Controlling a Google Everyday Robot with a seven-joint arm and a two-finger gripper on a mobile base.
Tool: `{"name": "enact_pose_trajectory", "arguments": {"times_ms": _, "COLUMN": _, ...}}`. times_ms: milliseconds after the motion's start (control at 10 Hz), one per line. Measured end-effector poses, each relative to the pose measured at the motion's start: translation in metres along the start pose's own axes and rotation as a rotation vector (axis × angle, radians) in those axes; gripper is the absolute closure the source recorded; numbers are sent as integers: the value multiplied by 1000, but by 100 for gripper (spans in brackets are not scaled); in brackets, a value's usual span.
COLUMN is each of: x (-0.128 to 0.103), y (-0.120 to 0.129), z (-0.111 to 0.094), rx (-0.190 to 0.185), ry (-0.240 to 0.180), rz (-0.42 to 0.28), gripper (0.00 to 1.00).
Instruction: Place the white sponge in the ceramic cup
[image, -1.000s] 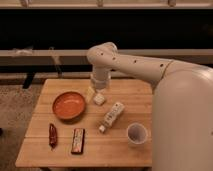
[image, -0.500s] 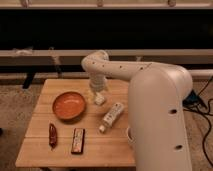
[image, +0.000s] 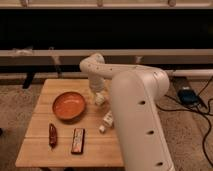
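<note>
The white sponge lies on the wooden table, just right of the orange bowl. My gripper points down right at the sponge, still a little above its top. The ceramic cup is hidden behind my large white arm, which covers the right part of the table.
An orange-red bowl sits left of the sponge. A white labelled bottle lies in front of the sponge, with a tiny whitish cube at its near end. A red chili pepper and a dark bar lie near the front edge.
My arm has swung to the left and now covers the right side of the table and the cup. The gripper stays over the sponge.
</note>
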Motion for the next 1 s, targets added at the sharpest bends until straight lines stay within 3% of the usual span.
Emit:
{"name": "enact_pose_trajectory", "arguments": {"times_ms": 600, "x": -29, "y": -3, "z": 22, "rx": 28, "ry": 5, "rz": -2, "gripper": 20}}
{"name": "enact_pose_trajectory", "arguments": {"times_ms": 800, "x": -36, "y": -3, "z": 28, "rx": 30, "ry": 12, "rz": 4, "gripper": 32}}
{"name": "enact_pose_trajectory", "arguments": {"times_ms": 1000, "x": -36, "y": -5, "z": 38, "rx": 15, "ry": 59, "rz": 18, "gripper": 55}}
